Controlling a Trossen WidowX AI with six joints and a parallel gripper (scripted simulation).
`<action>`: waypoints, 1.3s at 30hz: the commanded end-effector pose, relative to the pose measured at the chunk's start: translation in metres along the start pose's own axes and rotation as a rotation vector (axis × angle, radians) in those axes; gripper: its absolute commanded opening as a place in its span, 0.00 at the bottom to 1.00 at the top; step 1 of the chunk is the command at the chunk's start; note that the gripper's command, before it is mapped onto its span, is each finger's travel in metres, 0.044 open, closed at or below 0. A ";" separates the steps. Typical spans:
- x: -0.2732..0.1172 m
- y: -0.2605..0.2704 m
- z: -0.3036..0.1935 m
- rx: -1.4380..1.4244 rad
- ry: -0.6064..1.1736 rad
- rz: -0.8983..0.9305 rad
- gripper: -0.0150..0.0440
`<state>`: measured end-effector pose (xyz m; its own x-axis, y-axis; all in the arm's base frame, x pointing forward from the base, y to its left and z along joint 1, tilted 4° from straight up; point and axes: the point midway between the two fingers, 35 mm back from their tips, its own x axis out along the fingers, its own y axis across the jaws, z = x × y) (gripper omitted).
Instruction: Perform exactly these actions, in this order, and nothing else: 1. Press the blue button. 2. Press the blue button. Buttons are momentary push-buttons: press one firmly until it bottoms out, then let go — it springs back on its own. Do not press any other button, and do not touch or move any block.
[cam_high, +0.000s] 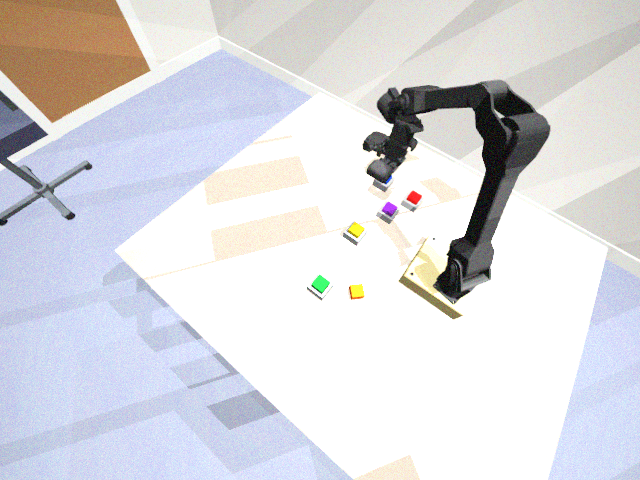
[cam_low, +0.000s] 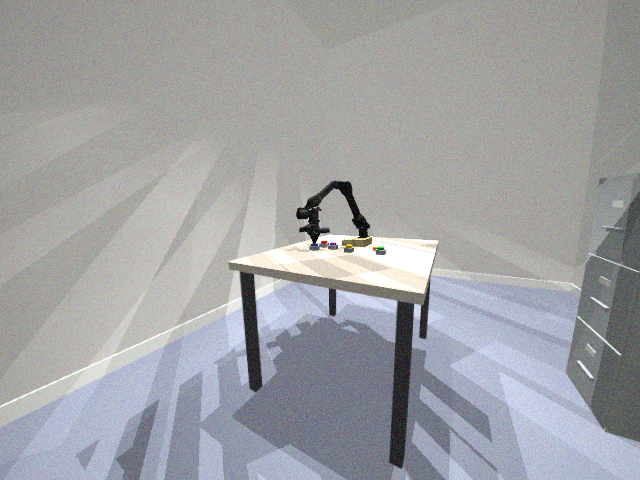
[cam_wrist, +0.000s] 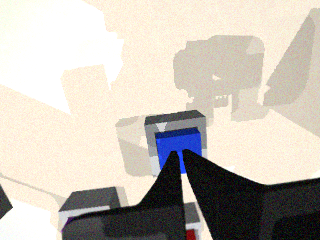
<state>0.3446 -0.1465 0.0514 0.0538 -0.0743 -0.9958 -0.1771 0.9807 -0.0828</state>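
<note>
Step 1 in hand, by my read: first press of the blue button (cam_wrist: 178, 148).

Gripper (cam_wrist: 178, 154) fingers pressed together, nothing between them, tips over the blue cap at wrist-view centre. In top view the button sits right of centre, under the arm's end. Contact unclear.

Next: push straight down until it bottoms, lift, repeat once.

Count, top view:
- Buttons, five: blue, red (cam_high: 413, 197), purple (cam_high: 388, 209), yellow (cam_high: 355, 229), green (cam_high: 320, 283)
- Block (cam_high: 356, 291), one, orange
</note>
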 end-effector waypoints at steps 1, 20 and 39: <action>0.005 -0.001 0.000 -0.003 0.001 -0.004 0.29; 0.002 0.000 0.000 0.000 0.000 -0.001 0.29; -0.012 -0.001 0.000 -0.003 0.001 -0.004 0.29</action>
<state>0.3440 -0.1453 0.0675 0.0542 -0.0743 -0.9958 -0.1801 0.9801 -0.0829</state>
